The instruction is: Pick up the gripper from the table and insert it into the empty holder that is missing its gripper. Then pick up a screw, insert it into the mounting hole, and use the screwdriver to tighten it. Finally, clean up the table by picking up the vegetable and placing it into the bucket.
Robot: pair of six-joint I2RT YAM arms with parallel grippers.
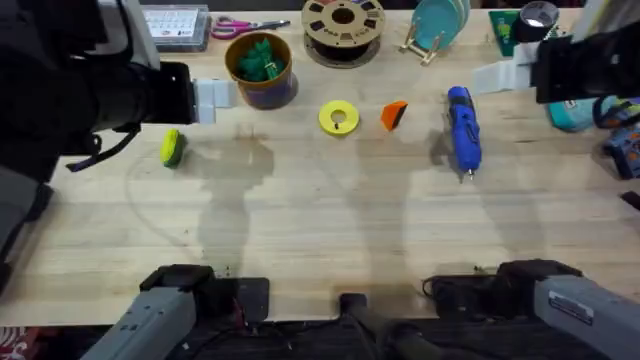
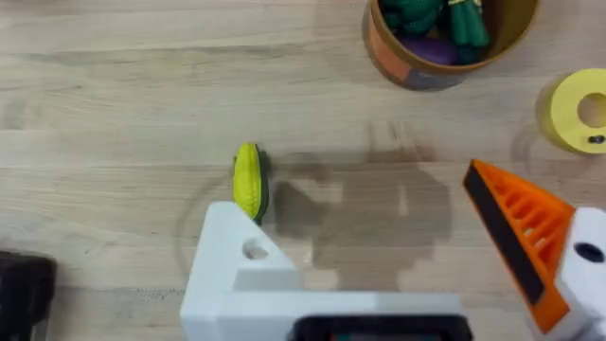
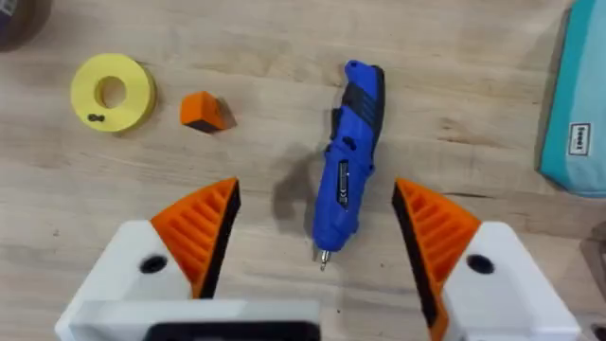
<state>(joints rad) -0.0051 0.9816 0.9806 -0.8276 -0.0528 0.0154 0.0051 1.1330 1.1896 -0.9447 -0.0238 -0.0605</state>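
Observation:
The small orange gripper [image 1: 394,114] [image 3: 204,111] lies on the table [image 1: 320,220] between a yellow disc [image 1: 338,117] and the blue screwdriver [image 1: 463,130] [image 3: 352,161]. A dark screw [image 3: 95,118] rests on the disc [image 3: 112,90]. My left gripper [image 1: 205,97] [image 2: 350,199] hovers open; one finger is the bare white holder [image 2: 241,270], the other carries an orange tip [image 2: 516,242]. A yellow-green corn vegetable [image 1: 172,147] [image 2: 250,180] lies just beyond the holder. The bucket [image 1: 262,68] [image 2: 445,38] holds green vegetables. My right gripper [image 1: 497,77] [image 3: 317,204] hangs open above the screwdriver.
Along the back edge stand a brown filament spool [image 1: 343,25], scissors [image 1: 245,27], a parts box [image 1: 175,25] and a teal plate on a stand [image 1: 438,25]. A teal box [image 3: 578,95] sits to the right of the screwdriver.

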